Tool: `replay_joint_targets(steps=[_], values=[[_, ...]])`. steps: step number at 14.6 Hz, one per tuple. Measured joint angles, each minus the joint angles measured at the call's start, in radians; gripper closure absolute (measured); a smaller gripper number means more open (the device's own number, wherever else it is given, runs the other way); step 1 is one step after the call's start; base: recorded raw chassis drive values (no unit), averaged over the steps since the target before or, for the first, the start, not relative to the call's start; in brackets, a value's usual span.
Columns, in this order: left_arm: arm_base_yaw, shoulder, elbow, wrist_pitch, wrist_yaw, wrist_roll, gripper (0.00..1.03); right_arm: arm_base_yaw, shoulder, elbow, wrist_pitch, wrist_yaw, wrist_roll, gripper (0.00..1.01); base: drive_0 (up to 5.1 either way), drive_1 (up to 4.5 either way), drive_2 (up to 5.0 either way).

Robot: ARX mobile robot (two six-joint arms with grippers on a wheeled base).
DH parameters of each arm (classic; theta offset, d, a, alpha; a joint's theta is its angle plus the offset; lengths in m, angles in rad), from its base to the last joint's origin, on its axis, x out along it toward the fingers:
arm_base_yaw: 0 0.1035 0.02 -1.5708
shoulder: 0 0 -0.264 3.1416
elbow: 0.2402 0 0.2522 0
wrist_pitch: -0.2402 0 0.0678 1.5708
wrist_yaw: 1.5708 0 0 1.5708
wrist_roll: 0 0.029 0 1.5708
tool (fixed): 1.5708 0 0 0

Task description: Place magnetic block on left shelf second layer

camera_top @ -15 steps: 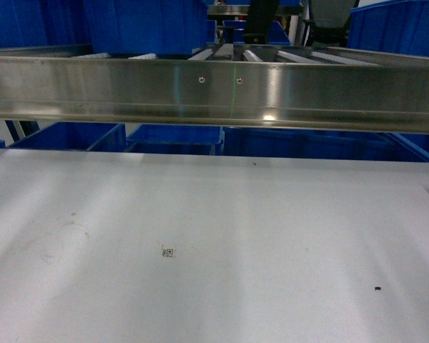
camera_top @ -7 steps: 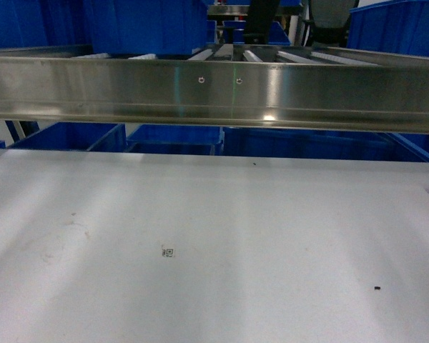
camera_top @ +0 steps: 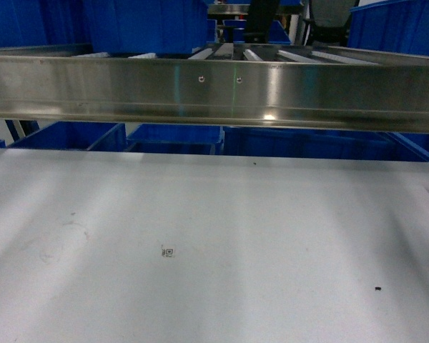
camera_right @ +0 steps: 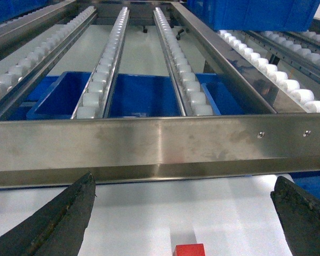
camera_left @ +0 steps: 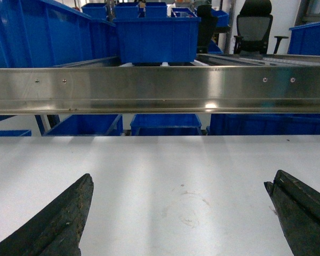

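— What's the left hand [camera_left: 178, 213] doing?
— Spread wide, holding nothing, low over the white tabletop [camera_left: 149, 160].
— And the right hand [camera_right: 184, 213]?
— Also released. The red block [camera_right: 189, 249] lies on the tabletop between its fingers, before the steel shelf [camera_right: 149, 144]. I'd say it's still at the pickup step: drop, clench, then lift.

L gripper [camera_left: 178, 213] & R gripper [camera_right: 184, 213]: fingers apart.

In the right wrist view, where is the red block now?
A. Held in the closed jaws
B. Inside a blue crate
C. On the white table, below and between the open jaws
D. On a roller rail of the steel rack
C: the red block lies on the white table, in front of the steel rack's front rail, with the right gripper jaws wide apart on either side.
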Motion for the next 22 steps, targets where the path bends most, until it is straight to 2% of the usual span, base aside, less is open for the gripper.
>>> replay_joint_targets(steps=[4, 5, 7, 15, 22], values=[[0.0, 0.0, 0.0, 0.0, 0.0, 0.0, 0.05, -0.024, 0.065, 0.008, -0.006, -0.005, 0.005, 0.03, 0.0, 0.0, 0.0], [0.0, 0.0, 0.0, 0.0, 0.0, 0.0, 0.05, -0.052, 0.144, 0.035, -0.02, 0.001, 0.005, 0.03, 0.0, 0.0, 0.0], [0.0, 0.0, 0.0, 0.0, 0.0, 0.0, 0.05, -0.071, 0.25, 0.071, -0.064, 0.008, -0.003, 0.03, 0.0, 0.0, 0.0], [0.0, 0.0, 0.0, 0.0, 0.0, 0.0, 0.05, -0.074, 0.279, 0.11, -0.048, -0.008, -0.039, 0.03, 0.0, 0.0, 0.0], [0.0, 0.0, 0.0, 0.0, 0.0, 0.0, 0.05, -0.077, 0.386, 0.124, -0.064, 0.016, -0.05, 0.03, 0.0, 0.0, 0.0]])
